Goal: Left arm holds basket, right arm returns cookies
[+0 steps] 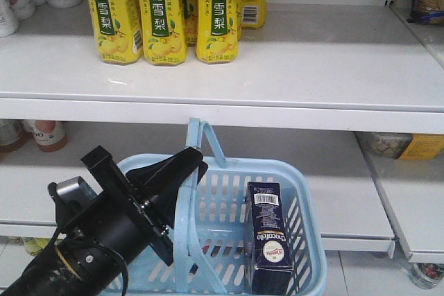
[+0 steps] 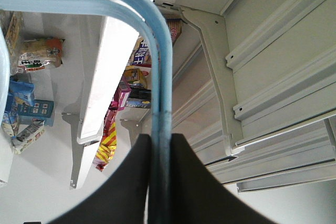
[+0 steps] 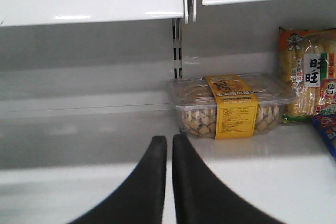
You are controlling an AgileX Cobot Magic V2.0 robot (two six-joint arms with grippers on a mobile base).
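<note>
The cookies (image 1: pixel 269 237) stood upright, long axis vertical, at the right of the basket (image 1: pixel 305 192), whose raised handles (image 1: pixel 201 136) the left gripper (image 1: pixel 191 166) held in clamped jaws, while the right gripper (image 3: pixel 169 139), jaws nearly together and empty, faced a shelf (image 3: pixel 79 145) instead.

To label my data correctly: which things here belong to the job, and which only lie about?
Job: left gripper, basket, cookies box, right gripper.
Lying about: yellow bottles, clear snack tub, cracker bag.
</note>
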